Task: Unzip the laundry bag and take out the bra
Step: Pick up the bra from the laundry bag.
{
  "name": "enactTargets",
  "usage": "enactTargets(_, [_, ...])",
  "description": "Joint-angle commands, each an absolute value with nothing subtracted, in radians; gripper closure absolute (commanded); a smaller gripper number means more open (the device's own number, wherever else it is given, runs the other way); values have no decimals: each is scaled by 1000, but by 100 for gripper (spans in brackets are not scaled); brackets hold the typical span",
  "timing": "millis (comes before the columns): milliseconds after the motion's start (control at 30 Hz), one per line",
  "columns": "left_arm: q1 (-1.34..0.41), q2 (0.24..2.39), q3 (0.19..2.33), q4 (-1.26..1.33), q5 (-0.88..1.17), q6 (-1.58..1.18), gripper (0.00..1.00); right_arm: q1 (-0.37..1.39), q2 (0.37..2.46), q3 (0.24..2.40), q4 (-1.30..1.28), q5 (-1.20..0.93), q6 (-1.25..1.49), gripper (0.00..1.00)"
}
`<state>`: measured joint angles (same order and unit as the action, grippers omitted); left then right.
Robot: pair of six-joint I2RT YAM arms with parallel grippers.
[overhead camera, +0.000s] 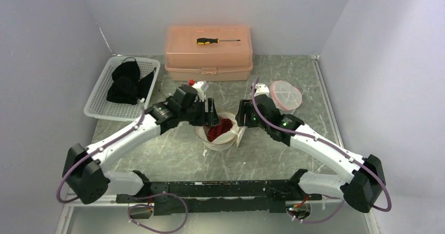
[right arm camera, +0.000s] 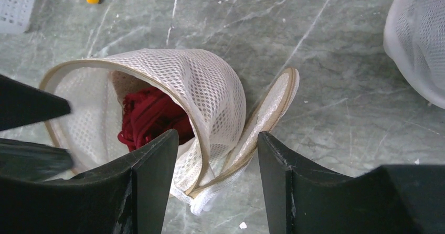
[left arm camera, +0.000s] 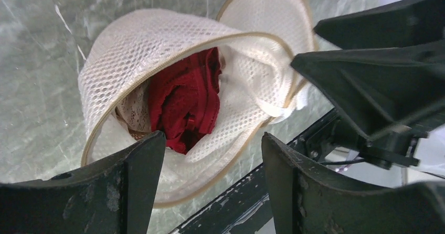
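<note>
Most of the red bra [left arm camera: 183, 100] lies hidden inside the mesh laundry bag [left arm camera: 131, 40], its shape unclear.

Your laundry bag [left arm camera: 157, 40] is white open-mesh cloth edged in smooth tan binding; the bra [left arm camera: 183, 103] is soft, matt red fabric. Your left gripper [left arm camera: 211, 137] is scuffed matt black plastic, and the table [left arm camera: 31, 87] looks smooth, grey-veined, faintly glossy

Laundry bag [left arm camera: 131, 40] mouth unblocked from above, left tool [left arm camera: 212, 139] and right tool [right arm camera: 216, 135] close on either side

Marble table [overhead camera: 173, 158]: laundry bag [overhead camera: 218, 144], basket [overhead camera: 94, 108], box [overhead camera: 210, 55], mesh pouch [overhead camera: 286, 95]
</note>
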<state>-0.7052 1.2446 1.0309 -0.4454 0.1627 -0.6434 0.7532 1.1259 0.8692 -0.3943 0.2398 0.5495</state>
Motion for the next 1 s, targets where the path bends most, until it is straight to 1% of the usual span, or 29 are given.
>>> enactTargets(0, [-723, 1311, 1070, -446, 167, -608, 27, 738, 1134, 878, -313, 211, 529, 40])
enactTargets(67, [-724, 1336, 1064, -443, 158, -605, 28, 730, 1154, 880, -301, 202, 523, 42])
enactTargets(167, [-725, 1364, 1059, -450, 133, -609, 28, 726, 1184, 886, -293, 180, 516, 48])
enactTargets(267, [-726, 1376, 1048, -442, 123, -607, 28, 727, 1194, 881, -287, 169, 516, 51])
enactTargets(533, [-736, 1456, 1083, -427, 104, -581, 26, 727, 1189, 860, -296, 150, 524, 52])
enactTargets(733, [-772, 1514, 1108, -451, 5, -567, 27, 726, 1149, 831, -308, 150, 530, 52])
enactTargets(967, [-872, 1523, 1156, -469, -118, -521, 27, 727, 1123, 816, -314, 152, 535, 52])
